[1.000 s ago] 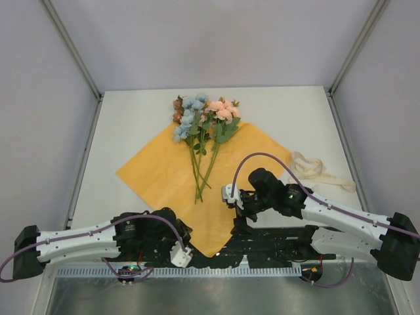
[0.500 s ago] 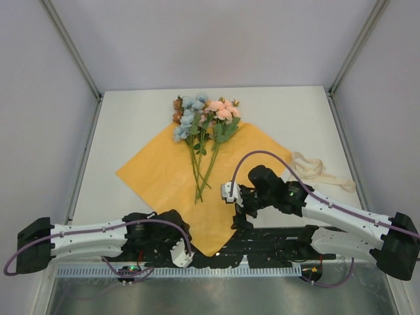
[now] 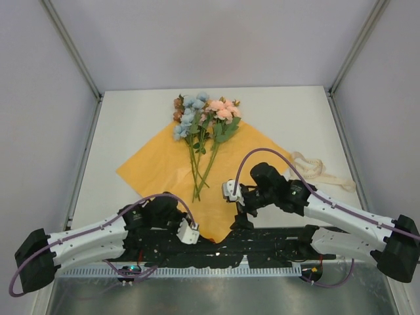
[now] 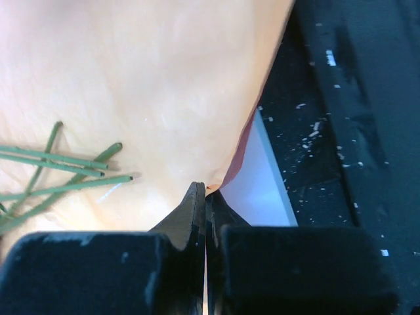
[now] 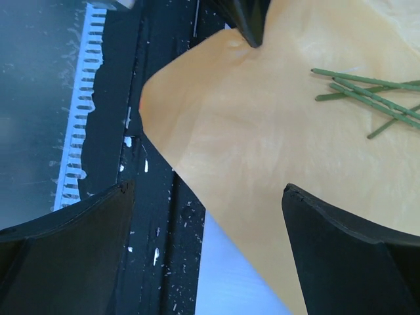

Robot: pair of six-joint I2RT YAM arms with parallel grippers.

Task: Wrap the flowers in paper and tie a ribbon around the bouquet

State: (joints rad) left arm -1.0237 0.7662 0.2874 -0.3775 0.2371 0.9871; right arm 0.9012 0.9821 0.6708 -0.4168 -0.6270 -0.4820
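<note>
The flowers [image 3: 203,118] lie on the orange paper [image 3: 164,170], blooms at the far side and green stems [image 4: 65,170] pointing toward me. My left gripper [image 3: 200,236] is shut on the paper's near corner; in the left wrist view the jaws [image 4: 206,191] pinch the paper's edge [image 4: 164,79], which curls up off the table. My right gripper [image 3: 237,216] stands open just above the paper's near right edge [image 5: 262,131], its jaws [image 5: 209,187] wide apart with nothing between them. The cream ribbon [image 3: 315,169] lies loose on the table at the right.
A black base plate [image 3: 275,243] runs along the near edge under both grippers, with a white toothed rail [image 3: 197,270] in front of it. White table surface [image 3: 131,125] surrounds the paper. Grey walls close in the left, right and back.
My left gripper has moved forward to the paper's near corner and shut on it, and the corner has drawn in and lifted. The right gripper has stayed open and hardly moved.
</note>
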